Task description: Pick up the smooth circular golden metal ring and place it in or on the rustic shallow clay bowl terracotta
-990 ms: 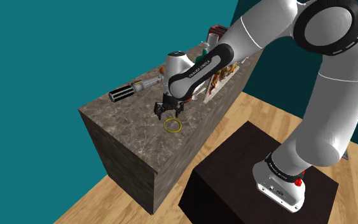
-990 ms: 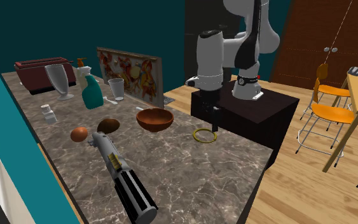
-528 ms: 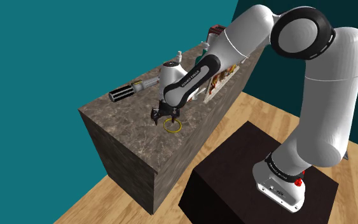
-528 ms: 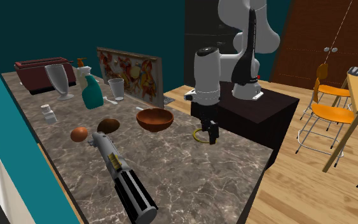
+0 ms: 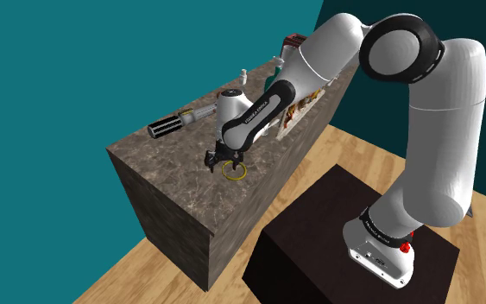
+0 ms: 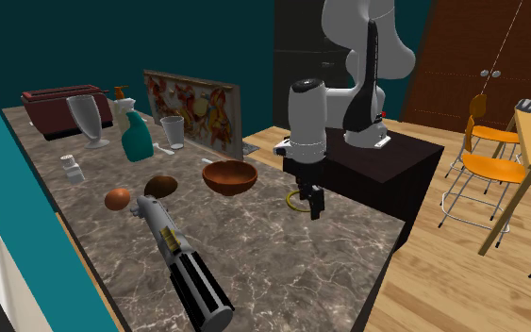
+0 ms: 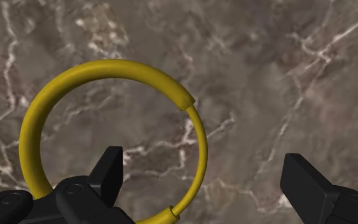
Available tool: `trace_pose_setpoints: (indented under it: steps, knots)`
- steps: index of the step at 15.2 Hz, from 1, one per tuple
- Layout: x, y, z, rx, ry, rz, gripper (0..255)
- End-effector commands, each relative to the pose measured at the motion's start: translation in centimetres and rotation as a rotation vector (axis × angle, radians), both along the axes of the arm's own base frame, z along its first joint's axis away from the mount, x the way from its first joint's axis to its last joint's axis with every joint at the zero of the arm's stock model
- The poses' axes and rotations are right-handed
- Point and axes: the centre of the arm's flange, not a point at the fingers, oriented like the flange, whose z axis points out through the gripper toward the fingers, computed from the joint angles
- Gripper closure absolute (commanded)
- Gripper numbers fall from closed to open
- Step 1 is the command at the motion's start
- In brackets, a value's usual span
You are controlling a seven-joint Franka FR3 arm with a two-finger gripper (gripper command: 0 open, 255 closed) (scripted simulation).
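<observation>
Ring (image 7: pixel 110 67): one, yellow, just the one
Bowl (image 6: pixel 229 176): one, brown
Glasses: two, and there they are, tall glass (image 6: pixel 85 118) and short glass (image 6: pixel 172 131)
Spray bottle (image 6: pixel 138 138): one, teal
Shaker (image 6: pixel 73 168): one, small, white
Toaster (image 6: pixel 60 106): one, red
Framed picture (image 6: pixel 192 108): one
Rounded brown things: two (what they are, can't tell), orange-brown lump (image 6: pixel 117 198), darker lump (image 6: pixel 161 186)
Black-and-silver handle (image 6: pixel 183 264): one
Orange chairs: two, near chair (image 6: pixel 488 168), far chair (image 6: pixel 495 132)
</observation>
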Motion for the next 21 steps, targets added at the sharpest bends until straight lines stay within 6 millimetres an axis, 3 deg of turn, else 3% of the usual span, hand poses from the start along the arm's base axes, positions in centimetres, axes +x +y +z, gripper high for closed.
trace_pose_setpoints:
  steps: [1,2,3,12,21]
  knots:
    - [0.0,0.0,0.0,0.0,0.0,0.0,0]
    - [0.0,0.0,0.0,0.0,0.0,0.0,0]
    - [0.0,0.0,0.0,0.0,0.0,0.0,255]
    - [0.0,0.0,0.0,0.0,0.0,0.0,255]
    - [0.0,0.0,4.7,0.0,0.0,0.0,255]
